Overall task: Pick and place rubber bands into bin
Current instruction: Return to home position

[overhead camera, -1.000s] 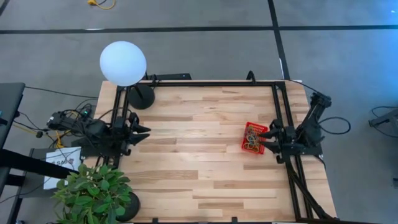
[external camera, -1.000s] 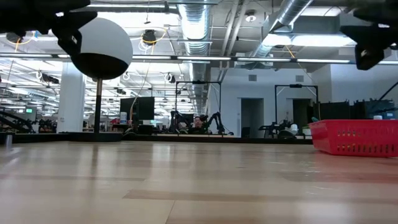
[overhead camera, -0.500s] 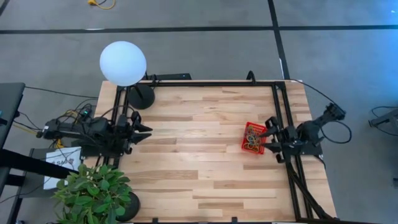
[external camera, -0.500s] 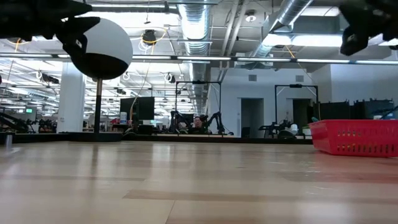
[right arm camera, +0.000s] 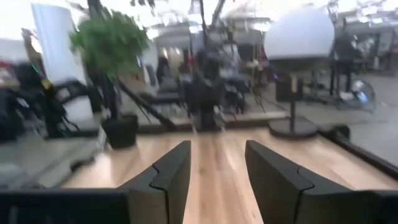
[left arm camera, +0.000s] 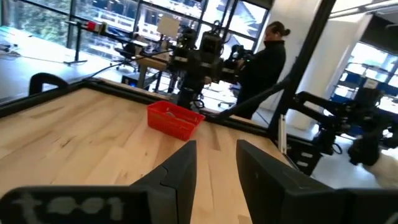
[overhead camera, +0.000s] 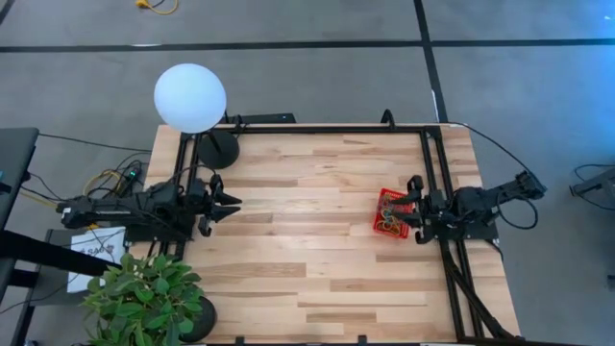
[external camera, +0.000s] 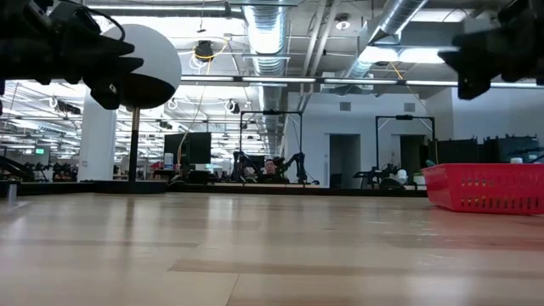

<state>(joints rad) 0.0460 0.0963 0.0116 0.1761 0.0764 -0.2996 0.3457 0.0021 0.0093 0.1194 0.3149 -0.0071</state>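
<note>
Seen from above, a pale plank counter (overhead camera: 307,240) is bordered on its far and right sides by a black metal frame (overhead camera: 327,129). A small red bin (overhead camera: 379,219) sits flat on the boards at 3 o'clock, with coloured rubber bands (overhead camera: 392,213) heaped inside. A black round lamp base (overhead camera: 219,149) stands at 11 o'clock. A leafy potted plant (overhead camera: 144,298) fills the 7 o'clock corner.

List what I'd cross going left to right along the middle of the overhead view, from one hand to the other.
Left hand, open → bare wooden table → red bin holding rubber bands → right hand, open, at the bin's right side.
</note>
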